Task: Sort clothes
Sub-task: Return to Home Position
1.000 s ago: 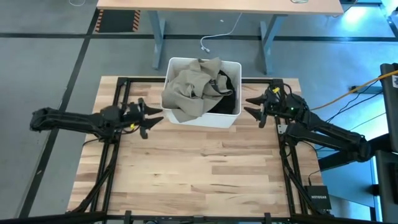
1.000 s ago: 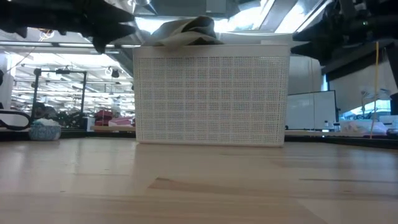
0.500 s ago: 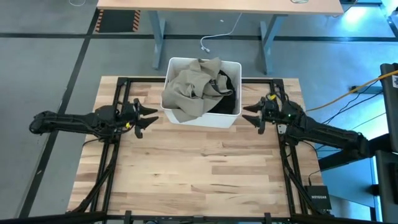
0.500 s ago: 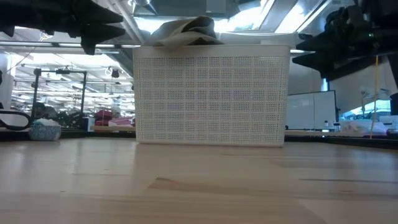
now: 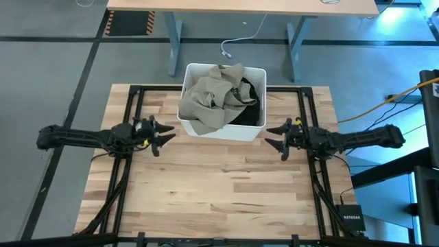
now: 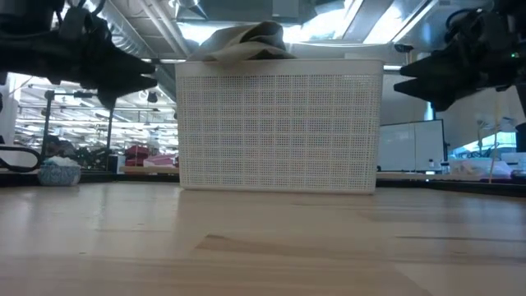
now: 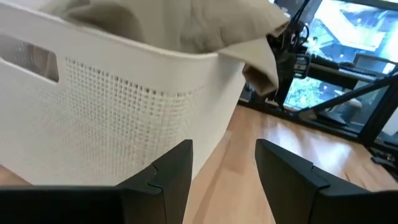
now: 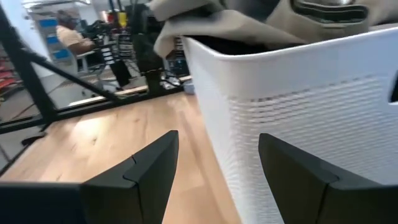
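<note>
Clothes (image 5: 212, 96) in bin (image 5: 223, 132) — L gripper (image 5: 167, 137), R gripper (image 5: 269, 137) flanking, jaws apart.

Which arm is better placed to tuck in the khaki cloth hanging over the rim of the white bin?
Left, probably. The khaki cloth spills over the bin's rim on the left arm's side, and the left gripper sits open beside that corner. The right gripper, also open, is across the bin.

A grey floor (image 5: 48, 62) surrounds the wooden table (image 5: 226, 185); a desk (image 5: 206, 5) stands beyond it.
</note>
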Tool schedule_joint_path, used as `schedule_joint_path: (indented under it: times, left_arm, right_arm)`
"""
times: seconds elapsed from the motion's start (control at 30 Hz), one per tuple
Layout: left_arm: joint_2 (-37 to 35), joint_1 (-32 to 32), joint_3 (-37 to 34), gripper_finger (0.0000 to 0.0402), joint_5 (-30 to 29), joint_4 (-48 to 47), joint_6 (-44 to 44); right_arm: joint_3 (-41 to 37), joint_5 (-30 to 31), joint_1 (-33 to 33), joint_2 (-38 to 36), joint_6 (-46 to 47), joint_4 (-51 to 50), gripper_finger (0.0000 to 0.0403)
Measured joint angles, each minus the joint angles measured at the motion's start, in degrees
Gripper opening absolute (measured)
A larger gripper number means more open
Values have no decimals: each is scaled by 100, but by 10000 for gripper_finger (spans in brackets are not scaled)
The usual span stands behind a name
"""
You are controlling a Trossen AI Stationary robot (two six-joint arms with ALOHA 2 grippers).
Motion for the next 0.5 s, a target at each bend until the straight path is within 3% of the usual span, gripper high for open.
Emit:
schedule_joint_path:
  times: [0.33, 0.5]
  left_arm:
    - [-773, 24, -6, 170, 10, -1046, -77]
    - [-1366, 22, -6, 170, 11, -1468, -73]
  right_arm:
    - [2, -55, 143, 0, 242, -745, 241]
    - [2, 527, 126, -19, 282, -959, 241]
